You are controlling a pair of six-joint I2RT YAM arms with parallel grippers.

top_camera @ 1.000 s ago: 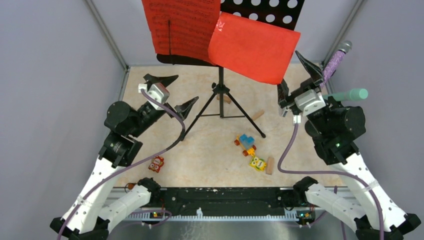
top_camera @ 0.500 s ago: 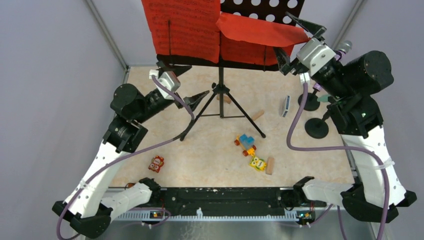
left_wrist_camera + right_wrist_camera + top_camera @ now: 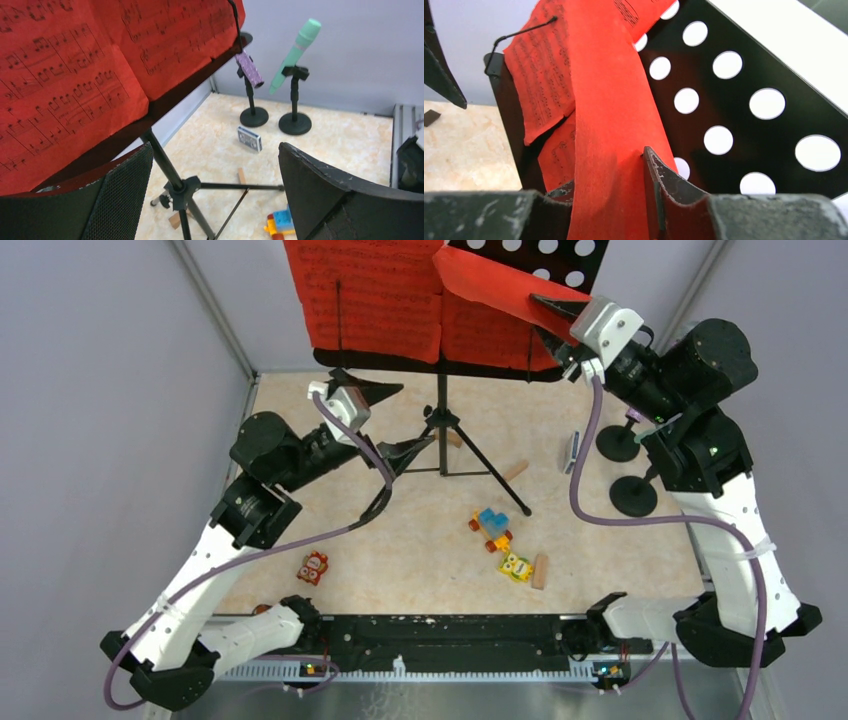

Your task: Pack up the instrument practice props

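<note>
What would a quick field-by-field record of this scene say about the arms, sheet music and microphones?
Stand: black perforated music rack upright on tripod legs, more red pages resting on it
Left gripper: open, holding nothing, below the rack
Right gripper: jaws around a loose red sheet-music page; firm grip unclear
Microphones: glittery purple microphone and mint-green microphone, each in a short black round-based holder

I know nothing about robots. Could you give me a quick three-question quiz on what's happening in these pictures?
1. True or false: the left gripper grips a toy brick.
2. What sits between the right gripper's fingers? A. a red page B. a wooden block C. a toy figure
3. How many microphones stand in holders?
Key: 1 false, its jaws stand open and empty. 2 A. 3 two, one purple and one mint.
</note>
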